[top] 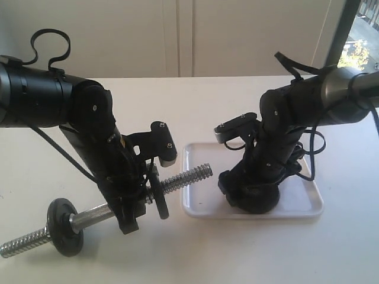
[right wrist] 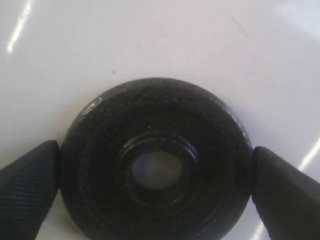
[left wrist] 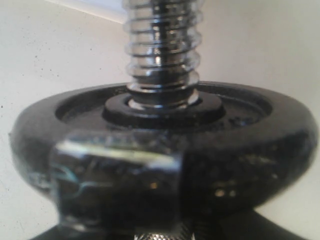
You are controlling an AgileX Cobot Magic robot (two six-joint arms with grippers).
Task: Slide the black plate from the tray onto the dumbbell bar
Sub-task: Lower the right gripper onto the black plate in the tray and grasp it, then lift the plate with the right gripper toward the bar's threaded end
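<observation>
The black plate [right wrist: 95,150] lies flat on the white tray [right wrist: 150,40], centre hole up. My right gripper [right wrist: 157,170] stands over it, one fingertip [right wrist: 35,185] at each side of its rim. In the exterior view this gripper [top: 253,198] hides most of the plate on the tray [top: 299,198]. My left gripper [top: 131,207] is shut on the smooth middle of the dumbbell bar [top: 186,177], holding it tilted above the table. A second black disc [left wrist: 165,130] sits on the bar right by that gripper, below the threaded end [left wrist: 161,50].
A third black disc [top: 65,228] sits on the bar's lower left part, with the other threaded end [top: 21,244] sticking out towards the left. The bar's raised free end reaches over the tray's left edge. White table surface surrounds the tray.
</observation>
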